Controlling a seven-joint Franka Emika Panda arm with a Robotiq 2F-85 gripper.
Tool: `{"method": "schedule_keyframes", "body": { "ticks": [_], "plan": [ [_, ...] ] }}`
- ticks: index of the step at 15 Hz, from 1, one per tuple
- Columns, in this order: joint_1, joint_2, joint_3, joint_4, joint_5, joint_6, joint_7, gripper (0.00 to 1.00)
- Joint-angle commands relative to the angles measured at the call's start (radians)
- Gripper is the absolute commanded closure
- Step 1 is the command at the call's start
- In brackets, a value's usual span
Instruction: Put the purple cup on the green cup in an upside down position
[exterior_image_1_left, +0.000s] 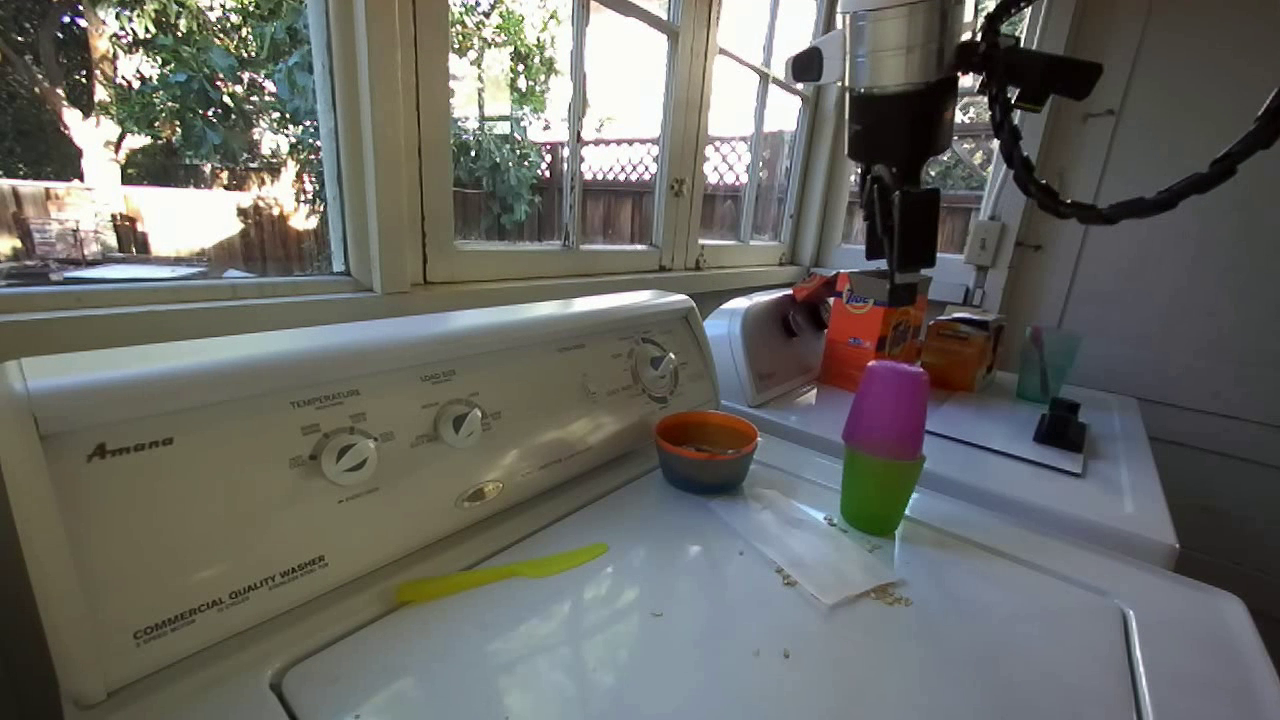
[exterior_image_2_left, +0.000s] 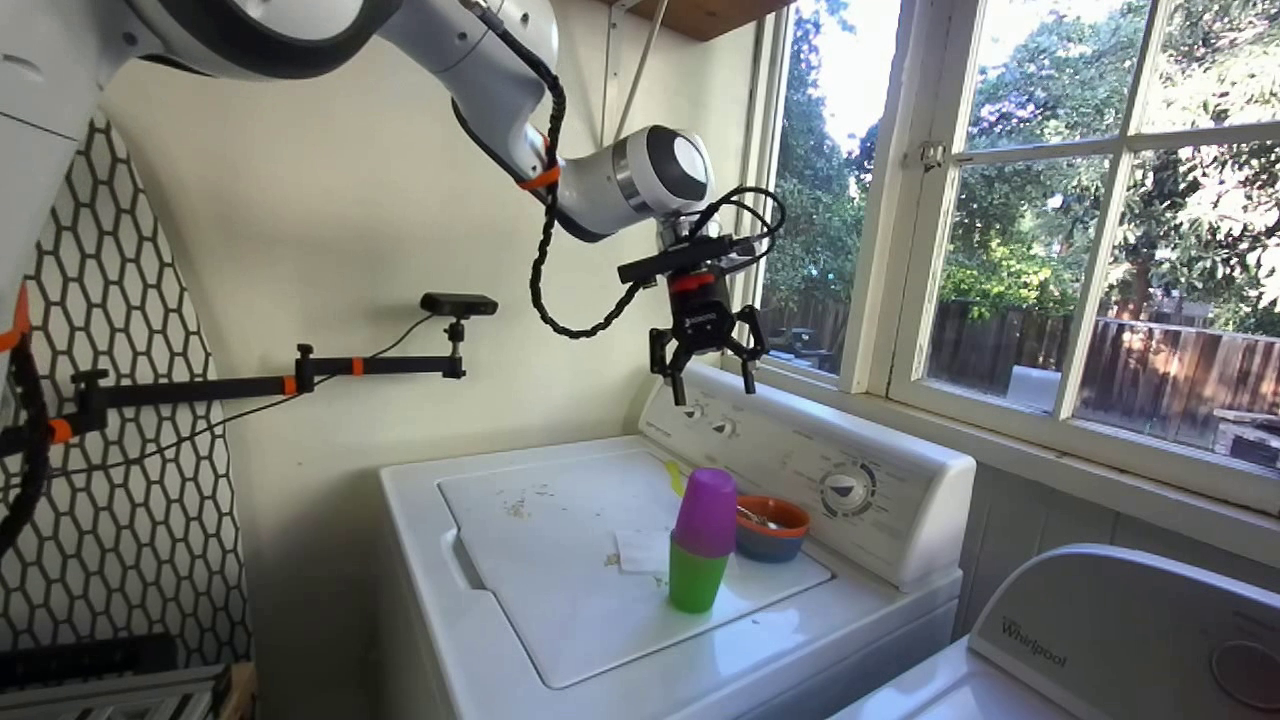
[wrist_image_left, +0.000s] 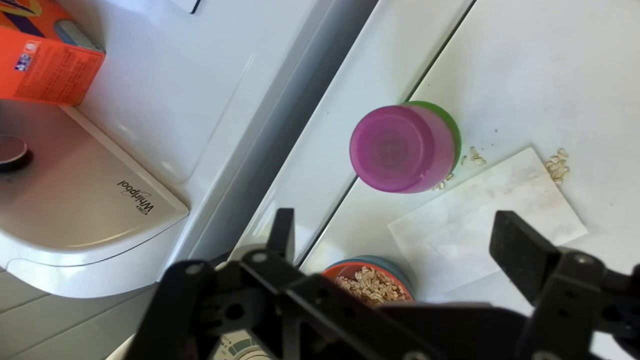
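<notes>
The purple cup (exterior_image_1_left: 886, 410) stands upside down on the green cup (exterior_image_1_left: 880, 492), rim on rim. The green cup is upright on the washer lid. The pair also shows in an exterior view as the purple cup (exterior_image_2_left: 707, 512) above the green cup (exterior_image_2_left: 695, 580). In the wrist view the purple cup's base (wrist_image_left: 392, 149) faces the camera and hides most of the green cup (wrist_image_left: 451, 124). My gripper (exterior_image_2_left: 715, 392) is open and empty, well above the cups and apart from them. Its spread fingers (wrist_image_left: 392, 220) show in the wrist view.
An orange and blue bowl (exterior_image_1_left: 705, 472) of oats stands beside the cups. A white paper (exterior_image_1_left: 810, 550) with scattered oats lies near them. A yellow-green knife (exterior_image_1_left: 500, 573) lies by the washer's control panel (exterior_image_1_left: 540, 420). A Tide box (exterior_image_1_left: 860, 340) stands on the neighbouring machine.
</notes>
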Motion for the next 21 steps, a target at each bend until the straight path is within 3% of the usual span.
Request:
{"method": "schedule_keyframes", "body": {
  "ticks": [1, 12, 13, 21],
  "plan": [
    [0.017, -0.1, -0.066, -0.138, 0.072, 0.101, 0.017, 0.0],
    [0.01, -0.235, -0.119, -0.331, 0.167, 0.341, 0.004, 0.0],
    [0.021, -0.183, -0.122, -0.258, 0.137, 0.289, -0.001, 0.0],
    [0.021, -0.184, -0.124, -0.26, 0.137, 0.293, -0.001, 0.0]
  ]
}}
